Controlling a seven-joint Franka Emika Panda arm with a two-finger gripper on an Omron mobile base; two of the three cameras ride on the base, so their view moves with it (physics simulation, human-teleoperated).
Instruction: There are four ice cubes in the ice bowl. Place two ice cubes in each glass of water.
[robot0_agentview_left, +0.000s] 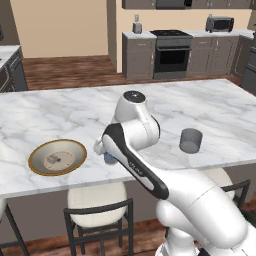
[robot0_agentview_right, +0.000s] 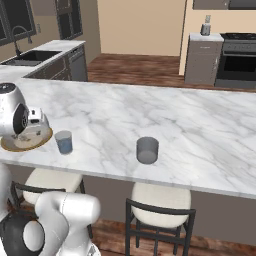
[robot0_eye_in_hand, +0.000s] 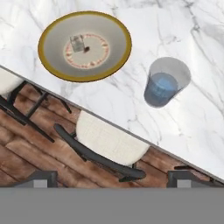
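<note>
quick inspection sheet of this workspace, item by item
surface: white marble island counter, things sit near its front edge
job's things: ice bowl holds one ice cube that can be made out; bluish glass of water stands beside the bowl, apart from it; darker grey glass stands alone further along
clutter: nothing seen
end effector: end effector open, holding nothing, above the counter's front edge
cables: nothing seen
surroundings: stools under the counter, stove, sink, wood floor

My arm is glossy white with rounded links, black bands at the joints and a dark-capped elbow.
</note>
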